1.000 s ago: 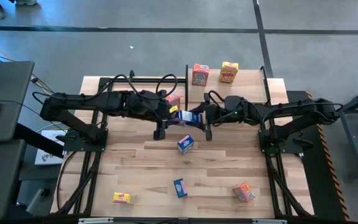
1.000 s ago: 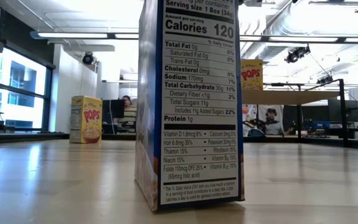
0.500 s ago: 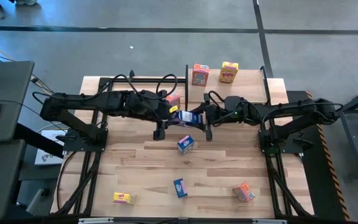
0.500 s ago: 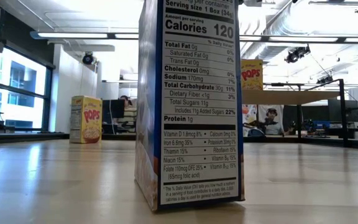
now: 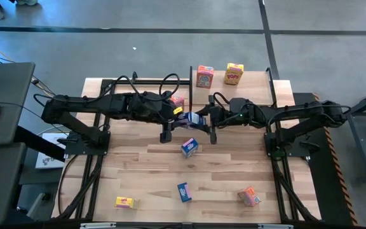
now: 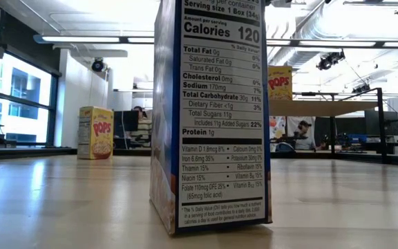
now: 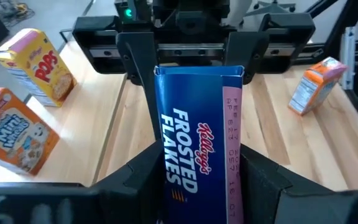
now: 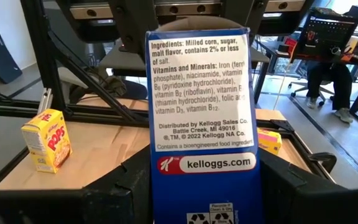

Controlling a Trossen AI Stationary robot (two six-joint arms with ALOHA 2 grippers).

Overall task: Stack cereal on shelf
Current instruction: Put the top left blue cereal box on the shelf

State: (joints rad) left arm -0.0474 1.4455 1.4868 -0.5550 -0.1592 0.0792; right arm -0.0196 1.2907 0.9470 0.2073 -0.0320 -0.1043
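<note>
A blue Frosted Flakes cereal box (image 5: 189, 118) hangs above the table's middle between my two grippers. My left gripper (image 5: 182, 117) is shut on its left end and my right gripper (image 5: 199, 119) on its right end. The shelf (image 5: 254, 89) stands at the far right and carries an orange box (image 5: 204, 76) and a yellow Pops box (image 5: 234, 74), both upright on their bottoms. The left wrist view shows the blue box's side panel (image 7: 197, 143), and the right wrist view shows its ingredients panel (image 8: 199, 106). My left gripper pinches the box's near end (image 7: 188, 186) between its two fingers (image 7: 143, 183), one on each face beside the Frosted Flakes panel. The fingers come slanting down from the table's left, along the box. The box is lifted clear and lies about level. My right gripper pinches the box's other end (image 8: 204, 199) between its two fingers (image 8: 284, 193), one on each face beside the ingredients panel. The fingers come level from the table's right, along the box. The box is clear of the table.
Loose boxes lie on the tabletop: a blue one (image 5: 190, 147) just nearer than the grippers, a blue one (image 5: 183, 191), an orange one (image 5: 249, 196) and a yellow one (image 5: 124, 202) near the front, and one (image 5: 177, 102) behind the left gripper. A blue box (image 6: 213, 117) stands close before the low camera.
</note>
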